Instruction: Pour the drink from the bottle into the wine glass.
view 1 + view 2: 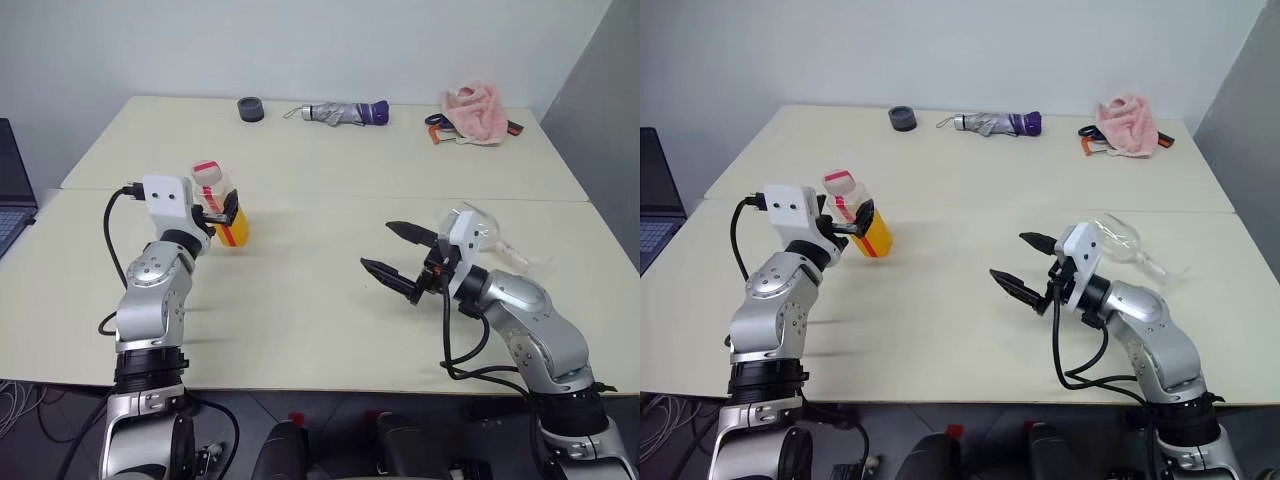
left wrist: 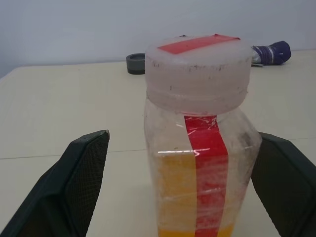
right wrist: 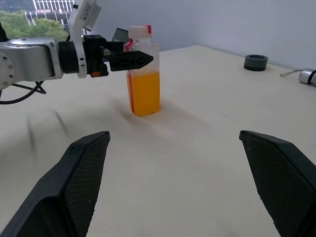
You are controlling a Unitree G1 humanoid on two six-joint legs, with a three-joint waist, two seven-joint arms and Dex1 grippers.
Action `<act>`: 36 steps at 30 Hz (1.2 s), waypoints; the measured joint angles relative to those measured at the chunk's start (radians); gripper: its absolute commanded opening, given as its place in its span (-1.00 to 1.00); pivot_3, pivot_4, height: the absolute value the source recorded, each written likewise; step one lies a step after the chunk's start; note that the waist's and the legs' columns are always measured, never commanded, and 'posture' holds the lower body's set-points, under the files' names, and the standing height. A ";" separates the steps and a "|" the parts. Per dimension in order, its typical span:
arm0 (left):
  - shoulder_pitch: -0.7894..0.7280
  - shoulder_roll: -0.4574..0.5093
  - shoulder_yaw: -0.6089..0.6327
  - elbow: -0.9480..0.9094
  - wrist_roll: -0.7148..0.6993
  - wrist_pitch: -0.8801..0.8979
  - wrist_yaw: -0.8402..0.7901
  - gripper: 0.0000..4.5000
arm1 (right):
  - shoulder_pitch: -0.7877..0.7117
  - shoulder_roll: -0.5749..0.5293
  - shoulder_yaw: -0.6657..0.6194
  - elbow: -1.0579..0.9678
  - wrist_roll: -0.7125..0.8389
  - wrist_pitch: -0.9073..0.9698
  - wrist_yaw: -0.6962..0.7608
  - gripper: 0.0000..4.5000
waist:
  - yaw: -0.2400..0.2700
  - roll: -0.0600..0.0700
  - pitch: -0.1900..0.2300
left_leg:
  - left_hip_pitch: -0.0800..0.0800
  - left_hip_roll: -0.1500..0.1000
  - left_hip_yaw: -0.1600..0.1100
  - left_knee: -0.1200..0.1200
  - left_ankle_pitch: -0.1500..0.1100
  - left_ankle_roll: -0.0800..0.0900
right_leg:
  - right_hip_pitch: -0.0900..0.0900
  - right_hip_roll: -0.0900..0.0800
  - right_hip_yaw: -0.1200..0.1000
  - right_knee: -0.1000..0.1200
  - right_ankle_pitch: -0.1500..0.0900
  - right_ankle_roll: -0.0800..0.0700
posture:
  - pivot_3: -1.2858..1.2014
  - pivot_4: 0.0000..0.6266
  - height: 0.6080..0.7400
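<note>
The bottle (image 1: pixel 218 195) stands upright on the left part of the table, clear with a red stripe and a pale cap (image 2: pixel 197 71). The orange drink (image 1: pixel 234 228) fills its lower half. My left gripper (image 1: pixel 222 212) is open with one finger on each side of the bottle; the left wrist view shows gaps between the fingers (image 2: pixel 81 173) and the bottle's walls. The wine glass (image 1: pixel 1118 238) appears to lie on its side on the right, just behind my right wrist, which hides part of it. My right gripper (image 1: pixel 395 255) is open above the table's middle with nothing between its fingers, pointing toward the bottle (image 3: pixel 144 74).
Along the far side lie a black tape roll (image 1: pixel 250 109), a folded grey and purple umbrella (image 1: pixel 345 113) and a pink cloth (image 1: pixel 475 110). A laptop (image 1: pixel 10 190) sits at the left edge. A seam (image 1: pixel 400 198) joins two tables across the middle.
</note>
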 measured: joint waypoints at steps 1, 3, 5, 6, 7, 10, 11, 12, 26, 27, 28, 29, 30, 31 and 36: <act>-0.005 0.000 -0.003 0.007 0.002 0.000 0.000 0.99 | -0.006 0.000 0.000 0.000 0.000 0.003 0.000 1.00 | 0.000 0.000 0.000 | 0.000 0.000 0.000 0.000 0.000 0.000 | 0.000 0.000 0.000 0.000 0.000 0.000 | 0.03 -0.52 1.00; -0.022 0.000 -0.004 0.030 0.006 0.001 0.001 0.99 | -0.012 0.000 0.000 0.000 0.000 0.007 -0.001 1.00 | 0.000 0.000 0.000 | 0.000 0.000 -0.001 0.000 0.000 0.000 | 0.000 0.000 -0.001 0.000 0.000 0.000 | 0.03 -0.52 1.00; -0.033 0.000 -0.004 0.040 0.011 0.001 0.002 0.99 | -0.012 0.000 0.000 0.000 0.000 0.012 0.000 1.00 | 0.000 0.000 0.000 | 0.000 0.000 -0.001 0.000 0.000 0.000 | 0.000 0.000 -0.001 0.000 0.000 0.000 | 0.03 -0.52 1.00; -0.040 0.000 -0.005 0.045 0.014 0.002 0.002 0.99 | -0.012 0.000 0.002 0.000 0.000 0.015 0.000 1.00 | 0.000 0.000 0.000 | 0.000 0.000 -0.001 0.000 0.000 0.000 | 0.000 0.000 -0.001 0.000 0.000 0.000 | 0.03 -0.52 1.00; -0.047 0.000 -0.005 0.050 0.016 0.002 0.003 0.99 | -0.012 0.000 0.004 0.000 0.001 0.018 0.001 1.00 | 0.000 0.000 0.000 | -0.001 0.000 -0.001 0.000 0.000 0.000 | 0.000 0.000 -0.001 0.000 0.000 0.000 | 0.03 -0.52 1.00; -0.068 0.000 -0.005 0.070 0.024 0.003 0.008 0.99 | -0.013 0.003 0.005 -0.007 0.033 0.033 0.018 1.00 | 0.000 0.000 0.000 | 0.000 0.000 -0.001 0.000 0.000 0.000 | 0.000 0.000 -0.001 0.000 0.000 0.000 | 0.03 -0.52 1.00; -0.071 0.000 -0.006 0.073 0.026 0.003 0.010 0.99 | -0.013 0.003 0.005 -0.013 0.045 0.038 0.026 1.00 | -0.001 0.000 0.000 | 0.000 0.000 -0.001 0.000 0.000 0.000 | 0.000 0.000 -0.001 0.000 0.000 0.000 | 0.03 -0.52 1.00; -0.073 0.000 -0.009 0.076 0.028 0.003 0.011 0.99 | -0.014 0.003 0.005 -0.018 0.054 0.041 0.035 1.00 | -0.001 0.000 0.000 | -0.001 0.000 -0.001 0.000 0.000 0.000 | 0.000 0.000 -0.001 0.000 0.000 0.000 | 0.03 -0.52 1.00; -0.106 -0.001 -0.019 0.086 0.038 0.023 0.018 0.99 | -0.077 -0.007 0.013 -0.026 0.078 0.042 0.104 1.00 | 0.000 0.000 0.000 | -0.001 0.000 -0.001 0.000 0.000 0.000 | 0.000 0.000 -0.001 0.000 0.000 0.000 | 0.03 -0.52 1.00; -0.106 -0.001 -0.020 0.087 0.038 0.024 0.020 0.99 | -0.083 -0.008 0.013 -0.024 0.078 0.042 0.108 1.00 | 0.000 0.000 0.000 | -0.001 0.000 -0.001 0.000 0.000 0.000 | 0.000 0.000 -0.001 0.000 0.000 0.000 | 0.03 -0.52 1.00; -0.106 -0.001 -0.020 0.089 0.038 0.026 0.021 0.99 | -0.090 -0.010 0.013 -0.024 0.078 0.043 0.115 1.00 | 0.000 0.000 0.000 | -0.001 0.000 -0.001 0.000 0.000 0.000 | 0.000 0.000 -0.001 0.000 0.000 0.000 | 0.03 -0.52 1.00; -0.106 -0.001 -0.020 0.090 0.038 0.027 0.022 0.99 | -0.094 -0.013 0.013 -0.024 0.078 0.043 0.122 1.00 | 0.000 0.000 0.000 | -0.001 0.000 -0.001 0.000 0.000 0.000 | 0.000 0.000 -0.001 0.000 0.000 0.000 | 0.03 -0.52 1.00; -0.106 -0.001 -0.020 0.092 0.038 0.028 0.022 0.99 | -0.095 -0.016 0.013 -0.023 0.078 0.043 0.125 1.00 | 0.000 0.000 0.000 | -0.001 0.000 -0.002 0.000 0.000 0.000 | 0.000 0.000 -0.001 0.000 0.000 0.000 | 0.03 -0.52 1.00; -0.106 -0.001 -0.020 0.093 0.038 0.030 0.022 0.99 | -0.096 -0.018 0.013 -0.022 0.078 0.043 0.127 1.00 | 0.000 0.000 0.000 | -0.001 0.000 -0.002 0.000 0.000 0.000 | 0.000 -0.001 -0.001 0.000 0.000 0.000 | 0.03 -0.52 1.00; -0.106 -0.001 -0.021 0.098 0.038 0.042 0.023 0.99 | -0.096 -0.021 0.013 -0.019 0.078 0.043 0.133 1.00 | 0.000 0.000 0.000 | -0.001 0.000 -0.002 0.000 0.000 0.000 | 0.000 -0.001 -0.001 0.000 0.000 0.000 | 0.03 -0.52 1.00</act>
